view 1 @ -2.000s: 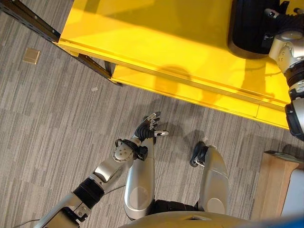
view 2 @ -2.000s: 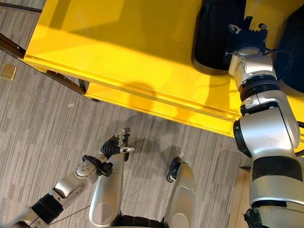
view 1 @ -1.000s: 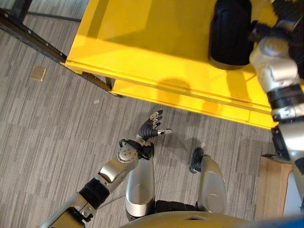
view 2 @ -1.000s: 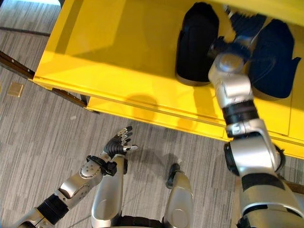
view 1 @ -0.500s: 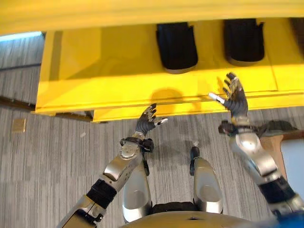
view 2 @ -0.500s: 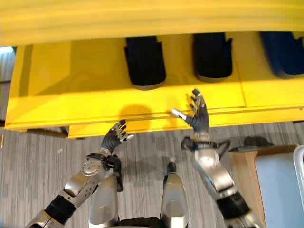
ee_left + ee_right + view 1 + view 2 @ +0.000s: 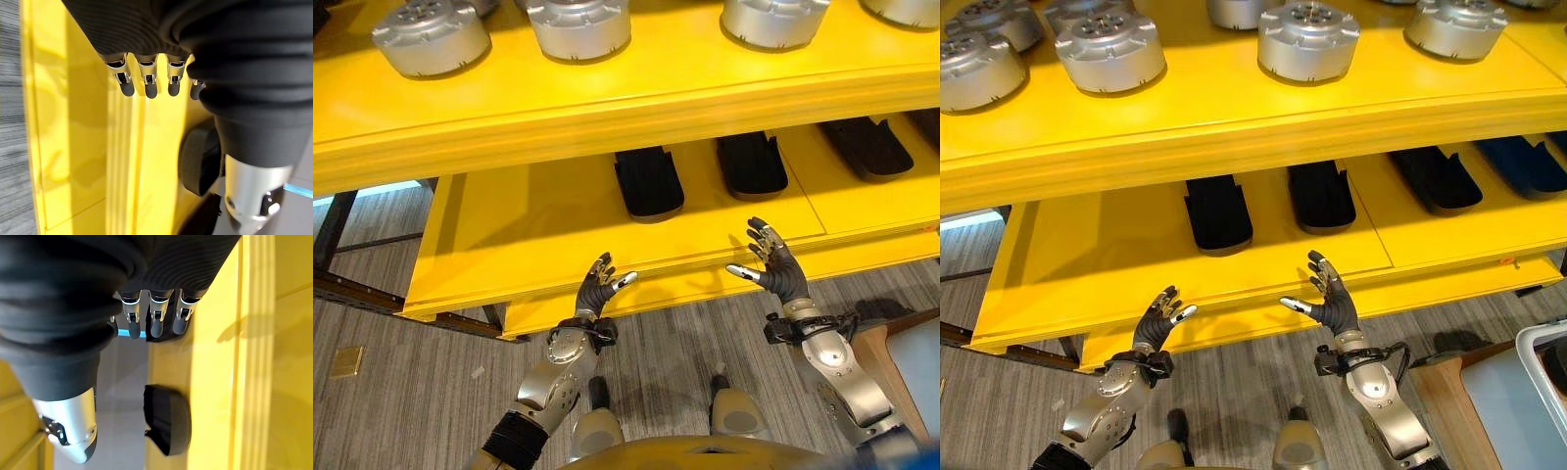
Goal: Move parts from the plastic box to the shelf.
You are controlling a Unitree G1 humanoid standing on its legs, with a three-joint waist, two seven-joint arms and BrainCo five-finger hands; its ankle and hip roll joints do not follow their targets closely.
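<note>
We observed a yellow shelf [image 7: 1253, 117] with three tiers. The upper tier carried round silver parts [image 7: 1109, 51] in a row; the middle tier [image 7: 1116, 255] carried black parts [image 7: 1218, 213] set side by side, with a blue part [image 7: 1528, 162] at the far right. Left to right in front of the middle tier's edge: the left hand [image 7: 1156, 328] was raised, its fingers [image 7: 148, 83] relaxed and spread, holding nothing; the right hand [image 7: 1330, 304] was likewise raised, its fingers [image 7: 157, 318] released and empty. A pale plastic box [image 7: 1538, 387] showed at the lower right beside a wooden surface [image 7: 1445, 392]; we could not tell its contents.
</note>
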